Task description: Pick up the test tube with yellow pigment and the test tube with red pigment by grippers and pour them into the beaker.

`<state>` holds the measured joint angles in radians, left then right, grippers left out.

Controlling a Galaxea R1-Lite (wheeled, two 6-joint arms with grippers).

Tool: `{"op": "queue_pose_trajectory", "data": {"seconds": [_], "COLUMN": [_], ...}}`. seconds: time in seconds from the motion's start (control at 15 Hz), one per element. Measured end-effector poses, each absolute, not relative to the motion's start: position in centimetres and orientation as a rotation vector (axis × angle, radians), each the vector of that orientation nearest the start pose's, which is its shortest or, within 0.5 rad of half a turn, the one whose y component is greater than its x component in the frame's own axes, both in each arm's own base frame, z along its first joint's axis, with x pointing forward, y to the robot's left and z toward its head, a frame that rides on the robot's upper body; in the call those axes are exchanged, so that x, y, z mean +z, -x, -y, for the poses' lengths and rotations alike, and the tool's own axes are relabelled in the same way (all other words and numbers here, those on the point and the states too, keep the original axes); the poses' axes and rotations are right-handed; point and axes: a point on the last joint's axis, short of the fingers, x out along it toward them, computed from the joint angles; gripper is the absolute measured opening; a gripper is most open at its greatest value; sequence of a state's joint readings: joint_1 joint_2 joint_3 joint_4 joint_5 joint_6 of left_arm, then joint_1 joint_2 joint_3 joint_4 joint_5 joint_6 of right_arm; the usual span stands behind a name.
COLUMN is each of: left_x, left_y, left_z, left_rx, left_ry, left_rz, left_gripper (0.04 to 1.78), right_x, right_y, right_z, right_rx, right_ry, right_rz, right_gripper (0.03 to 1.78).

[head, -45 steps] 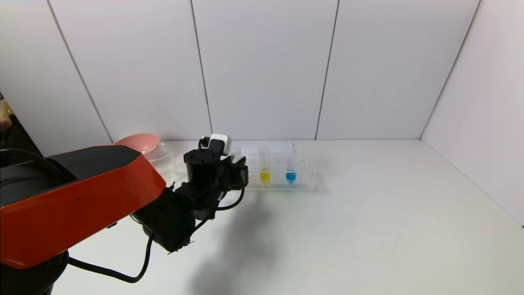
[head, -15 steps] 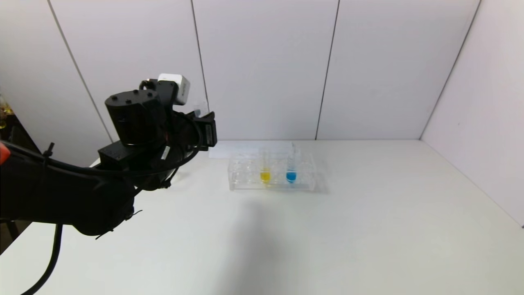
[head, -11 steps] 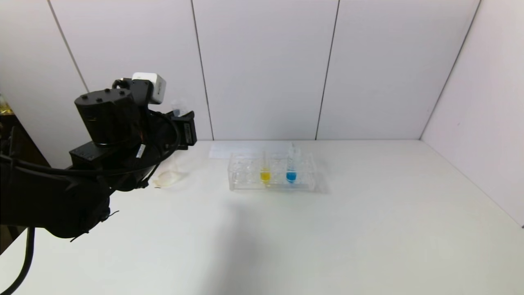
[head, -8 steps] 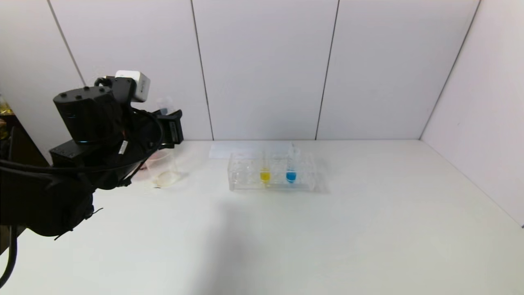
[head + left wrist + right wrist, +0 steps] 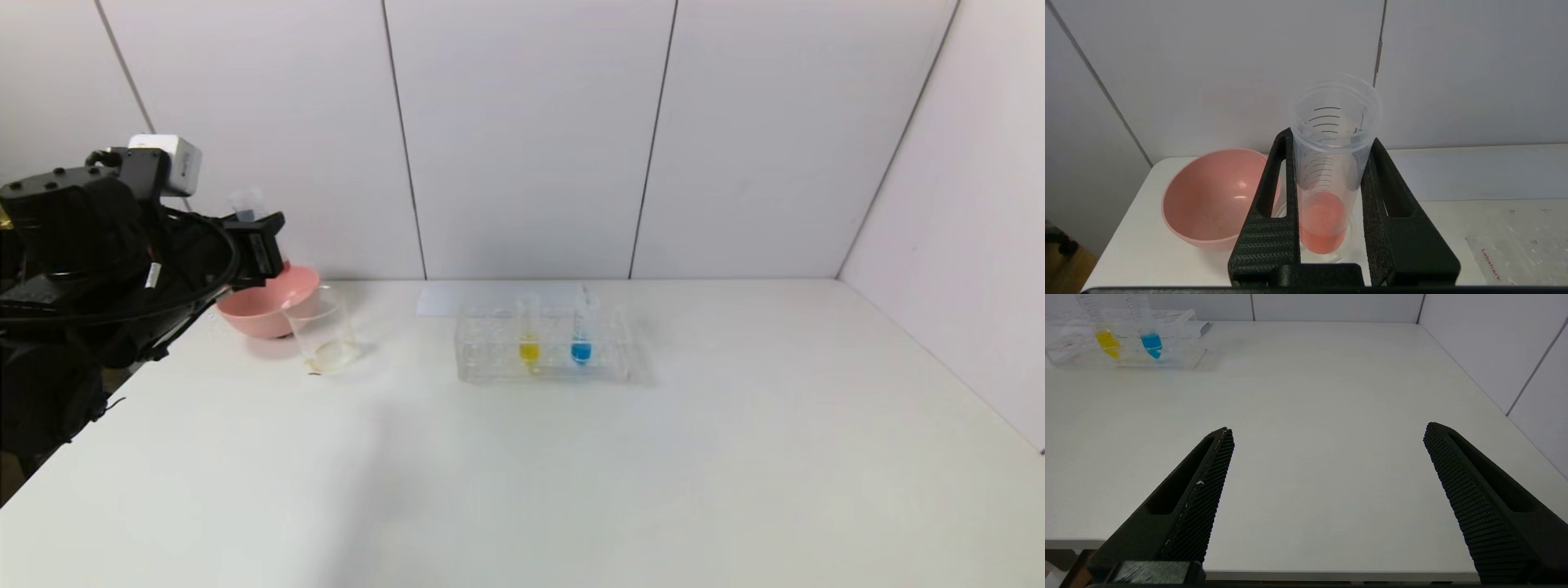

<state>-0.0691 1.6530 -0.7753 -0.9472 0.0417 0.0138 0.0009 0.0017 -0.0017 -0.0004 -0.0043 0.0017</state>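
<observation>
Leftmost, above and just left of the beaker [image 5: 325, 331]: left gripper [image 5: 1331, 163] clamped on the test tube with red pigment [image 5: 1331, 163], long axis upright, mouth up, red at the tip, beaker lying below and slightly rightward; nearer arm by far. Rightward of the beaker, racked upright: test tube with yellow pigment [image 5: 529, 331]; farther right, right gripper [image 5: 1327, 457] spread wide, empty. Legible: "Labshark" on the plastic sheet [image 5: 1515, 257]; printed graduation lines on the held tube.

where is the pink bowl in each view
Head view: the pink bowl sits at the far left of the table, just behind the beaker, below the left tool.
Left wrist view: the bowl sits on the table's corner, partly hidden by one finger of the tool holding the red tube.
Right wrist view: not in it.
Shared landmark: the white wall behind the table.
</observation>
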Motion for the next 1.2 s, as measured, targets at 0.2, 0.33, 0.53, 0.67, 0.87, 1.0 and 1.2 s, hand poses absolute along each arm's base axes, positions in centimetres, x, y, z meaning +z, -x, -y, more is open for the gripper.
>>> {"op": "queue_pose_trajectory", "data": {"seconds": [0.2, 0.33, 0.53, 0.67, 0.87, 1.0, 1.2], "left_x": [21.9, 21.9, 21.5, 21.1, 20.5, 20.2, 19.6], "left_y": [-29.6, -29.5, -29.6, -29.8, -30.1, -30.2, -30.2], "left_z": [-0.3, -1.7, -3.1, -3.4, -3.8, -4.6, -5.7], "left_rx": [0.001, 0.016, 0.027, 0.033, -0.007, -0.039, -0.117], "left_ry": [-0.014, -0.017, -0.017, -0.025, -0.031, -0.049, -0.053], "left_rz": [0.059, 0.057, 0.032, 0.011, -0.026, -0.038, -0.090], "left_gripper": [0.45, 0.45, 0.45, 0.45, 0.45, 0.45, 0.45], "right_x": [7.6, 7.6, 7.6, 7.6, 7.6, 7.6, 7.6], "right_y": [2.3, 2.3, 2.3, 2.3, 2.3, 2.3, 2.3], "right_z": [0.0, 0.0, 0.0, 0.0, 0.0, 0.0, 0.0], "right_rx": [-0.003, -0.003, -0.003, -0.003, -0.003, -0.003, -0.003], "right_ry": [-0.002, -0.002, -0.002, -0.002, -0.002, -0.002, -0.002], "right_rz": [0.000, 0.000, 0.000, 0.000, 0.000, 0.000, 0.001], "right_gripper": [1.70, 1.70, 1.70, 1.70, 1.70, 1.70, 1.70]}}
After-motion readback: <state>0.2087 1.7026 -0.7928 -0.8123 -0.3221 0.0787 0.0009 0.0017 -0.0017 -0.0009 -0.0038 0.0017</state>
